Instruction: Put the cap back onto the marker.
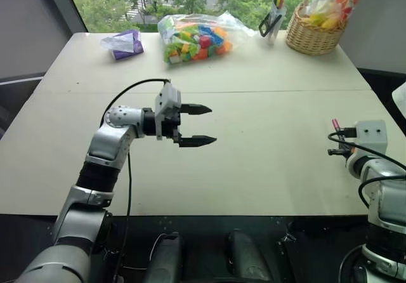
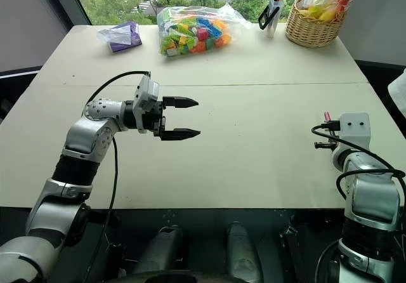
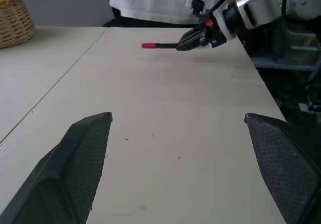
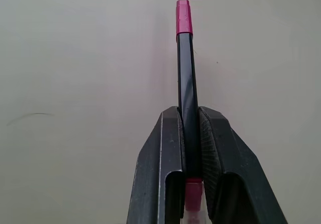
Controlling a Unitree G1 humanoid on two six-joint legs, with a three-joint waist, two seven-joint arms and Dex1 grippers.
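My right end effector (image 4: pixel 188 116) is clenched on the marker (image 4: pixel 186 78), both fingers pressed against the black barrel, low over the near right edge of the tabletop (image 1: pixel 266 162). The marker sticks out forward past the fingertips, and the red cap (image 4: pixel 183 17) sits on its far end; another bit of red shows at the barrel's rear, between the fingers. From the head, the capped end (image 1: pixel 335 124) peeks out just ahead of the right wrist.

My left end effector (image 1: pixel 198 125) hovers over the middle of the tabletop, pointing toward the right arm, its fingers spread wide and holding nothing. It stands well apart from the marker.

Along the far edge lie a purple pack of tissues, a clear bag of coloured toy blocks (image 1: pixel 193 39), a small holder with scissors and pens (image 1: pixel 274 18), and a wicker basket (image 1: pixel 312 37) at the far right corner.
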